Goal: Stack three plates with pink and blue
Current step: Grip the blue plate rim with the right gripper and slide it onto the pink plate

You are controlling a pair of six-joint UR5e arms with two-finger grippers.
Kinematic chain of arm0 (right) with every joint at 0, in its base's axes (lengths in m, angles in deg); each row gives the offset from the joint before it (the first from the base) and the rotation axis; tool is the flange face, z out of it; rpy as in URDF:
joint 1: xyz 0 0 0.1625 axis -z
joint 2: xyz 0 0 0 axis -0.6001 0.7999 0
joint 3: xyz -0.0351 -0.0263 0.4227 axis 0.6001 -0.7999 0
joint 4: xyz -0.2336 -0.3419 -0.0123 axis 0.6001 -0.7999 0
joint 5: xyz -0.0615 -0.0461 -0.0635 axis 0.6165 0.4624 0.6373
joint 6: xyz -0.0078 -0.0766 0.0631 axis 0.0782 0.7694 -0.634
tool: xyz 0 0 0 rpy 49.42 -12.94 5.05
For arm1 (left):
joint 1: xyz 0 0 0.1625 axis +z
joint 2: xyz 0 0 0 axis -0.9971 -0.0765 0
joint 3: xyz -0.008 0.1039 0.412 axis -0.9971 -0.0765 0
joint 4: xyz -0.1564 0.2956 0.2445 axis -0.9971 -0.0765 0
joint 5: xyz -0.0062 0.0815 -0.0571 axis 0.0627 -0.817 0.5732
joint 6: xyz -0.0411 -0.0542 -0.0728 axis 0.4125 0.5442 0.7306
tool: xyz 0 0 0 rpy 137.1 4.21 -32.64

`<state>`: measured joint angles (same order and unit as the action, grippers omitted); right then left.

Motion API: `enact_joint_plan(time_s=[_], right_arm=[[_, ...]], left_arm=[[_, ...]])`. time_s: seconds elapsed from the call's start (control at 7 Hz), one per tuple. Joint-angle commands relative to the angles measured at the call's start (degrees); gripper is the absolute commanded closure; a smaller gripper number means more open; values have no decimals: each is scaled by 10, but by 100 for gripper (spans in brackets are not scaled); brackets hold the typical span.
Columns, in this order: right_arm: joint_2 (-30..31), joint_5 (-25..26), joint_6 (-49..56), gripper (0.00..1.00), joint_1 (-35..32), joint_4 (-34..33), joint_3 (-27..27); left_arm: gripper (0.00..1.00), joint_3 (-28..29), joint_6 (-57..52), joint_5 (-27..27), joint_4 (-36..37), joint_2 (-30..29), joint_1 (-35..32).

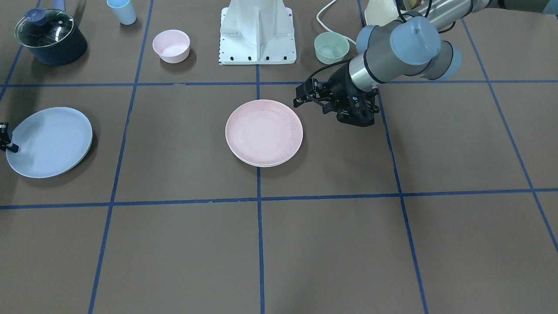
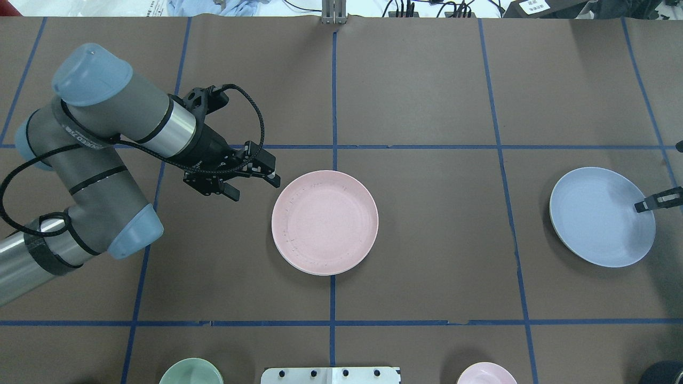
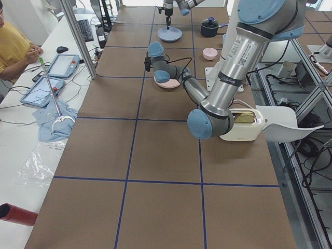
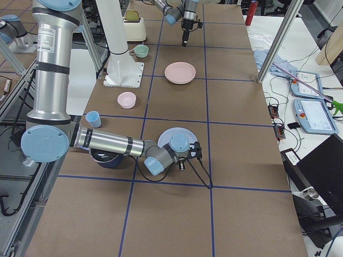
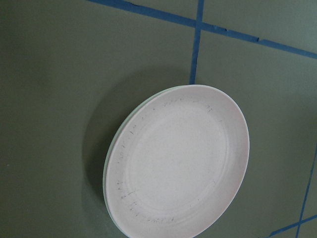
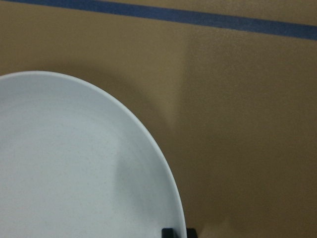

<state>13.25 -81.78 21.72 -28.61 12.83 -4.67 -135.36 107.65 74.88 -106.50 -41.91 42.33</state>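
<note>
One slip could spoil this job, I think. The blue plate [image 2: 597,216] lies far off on the right side of the table [image 2: 427,240], well apart from the pile in the middle, so it has a long way to go. The right gripper [image 2: 645,204] has one finger over the plate's rim. The other finger is hidden, so I cannot tell if it has a hold on the plate. The rim looks thin and smooth, and I fear a weak pinch could let the plate tip and drop on the way. It could also land crooked and push the pile aside. The left gripper [image 2: 255,185] is open, holds nothing, and hangs just beside the pink plate [image 2: 325,222]. I think it could bump the blue plate when that one comes over. The pink plate is round, flat and dull, with faint rings. It lies on the white plate [image 1: 266,165], whose rim just peeks out. The blue plate looks the same size and shape.
</note>
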Motion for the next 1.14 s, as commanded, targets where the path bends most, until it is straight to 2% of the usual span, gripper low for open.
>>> enact_joint_plan(time_s=[0.0,0.29,0.43,0.57,0.71,0.86,1.0], right_arm=[[6,-41,-87,100,-8,1,64],[-27,-36,-272,100,16,-1,154],[-67,-9,-367,100,68,-1,183],[-101,51,-467,100,140,-5,217],[-153,82,-560,100,201,-14,222],[-206,135,-622,100,259,-33,223],[-258,201,-648,100,311,-86,223]], left_arm=[[1,-17,-33,6,-2,36,-51],[1,-37,-122,5,3,86,-92],[1,-38,-171,5,4,112,-114],[1,-37,-201,5,4,129,-129],[1,-33,-222,4,4,140,-139],[1,-30,-224,1,4,141,-139],[1,-29,-224,0,4,141,-140]])
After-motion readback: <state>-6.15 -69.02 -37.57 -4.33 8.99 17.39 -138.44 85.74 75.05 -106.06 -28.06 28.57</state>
